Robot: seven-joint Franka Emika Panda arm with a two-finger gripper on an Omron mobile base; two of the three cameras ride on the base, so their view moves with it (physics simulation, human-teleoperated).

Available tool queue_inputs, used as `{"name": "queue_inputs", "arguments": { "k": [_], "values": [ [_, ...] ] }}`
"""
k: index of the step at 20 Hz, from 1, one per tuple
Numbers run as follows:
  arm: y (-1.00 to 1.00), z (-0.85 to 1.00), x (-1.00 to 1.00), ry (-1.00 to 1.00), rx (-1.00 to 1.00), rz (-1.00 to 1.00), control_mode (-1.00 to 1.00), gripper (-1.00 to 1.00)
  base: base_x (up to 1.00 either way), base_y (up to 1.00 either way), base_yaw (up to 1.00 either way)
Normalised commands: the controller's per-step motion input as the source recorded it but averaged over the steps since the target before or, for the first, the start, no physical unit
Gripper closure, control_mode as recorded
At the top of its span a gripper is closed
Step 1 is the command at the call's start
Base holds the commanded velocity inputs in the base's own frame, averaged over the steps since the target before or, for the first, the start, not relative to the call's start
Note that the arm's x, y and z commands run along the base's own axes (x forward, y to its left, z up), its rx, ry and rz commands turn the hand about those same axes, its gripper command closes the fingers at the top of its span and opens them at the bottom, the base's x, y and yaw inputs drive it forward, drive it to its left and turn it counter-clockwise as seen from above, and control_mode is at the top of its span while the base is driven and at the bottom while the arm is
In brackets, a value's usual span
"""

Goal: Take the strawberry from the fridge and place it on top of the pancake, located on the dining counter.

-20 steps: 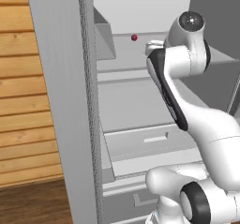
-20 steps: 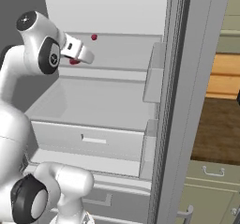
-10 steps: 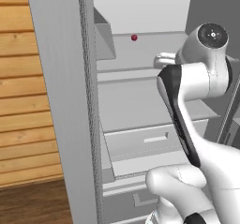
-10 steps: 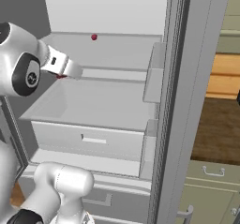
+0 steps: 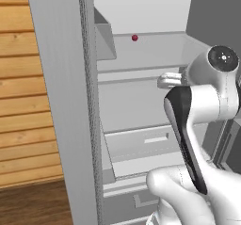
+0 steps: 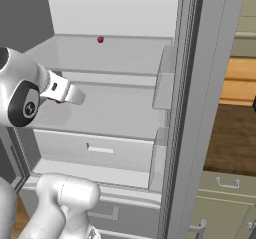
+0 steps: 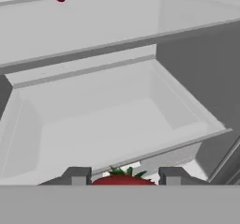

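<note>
Since the tiny, soft, bright red strawberry (image 7: 123,179) bruises easily, the claw (image 7: 123,176), clamped across its sides, should squeeze lightly.

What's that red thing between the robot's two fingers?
It is the strawberry, red with little green leaves on top. It sits right between the two dark fingertips, which hold it from both sides. The hand view shows this.

bright red strawberry (image 7: 123,179) with little green leaves on top, sitting between two dark grey fingertips (image 7: 77,175). the fridge (image 5: 141,92) is pale white-grey inside, its doors a flatter light grey. a small dark red ball (image 6: 100,40) dots the upper shelf.
</note>
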Motion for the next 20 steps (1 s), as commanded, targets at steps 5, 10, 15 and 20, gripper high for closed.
{"name": "queue_inputs", "arguments": {
  "k": [5,10,15,20],
  "values": [
    [-0.03,-0.38,-0.28,-0.01,0.05,0.11,-1.00,1.00,0.00,0.00,0.00],
    [-0.15,-0.20,-0.38,-0.01,0.08,0.09,-1.00,1.00,0.00,0.00,0.00],
    [-0.12,-0.16,-0.39,0.00,0.07,0.06,-1.00,1.00,0.00,0.00,0.00],
    [-0.01,-0.13,-0.22,0.00,0.04,0.04,-1.00,1.00,0.00,0.00,0.00]
  ]
}}
